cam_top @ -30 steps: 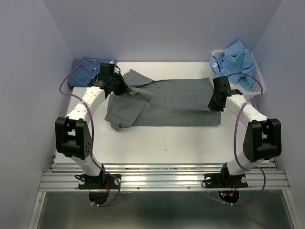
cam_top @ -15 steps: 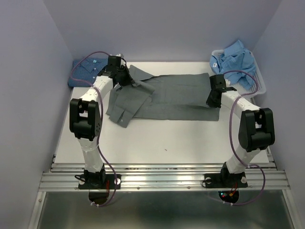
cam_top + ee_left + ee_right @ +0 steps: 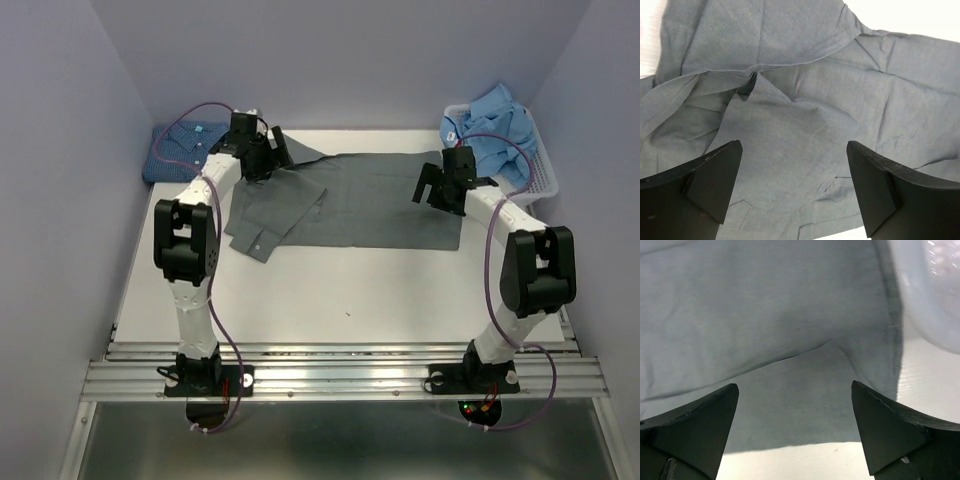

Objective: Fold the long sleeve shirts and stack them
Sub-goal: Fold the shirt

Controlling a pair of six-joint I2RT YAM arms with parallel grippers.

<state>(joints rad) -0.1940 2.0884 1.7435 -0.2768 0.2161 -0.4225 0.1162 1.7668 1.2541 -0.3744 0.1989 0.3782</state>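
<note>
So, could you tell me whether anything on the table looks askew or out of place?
The grey shirt lies mostly flat, but its left side is bunched, with a sleeve folded over at a slant. The light blue shirt sits crumpled in the white basket, spilling over its rim. Nothing looks damaged.

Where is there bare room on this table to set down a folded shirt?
Free: the table strip between the grey shirt and the near edge. Crowded: the far side: dark blue shirt left, basket holding the light blue shirt right, left pincer and right pincer over the grey one.
</note>
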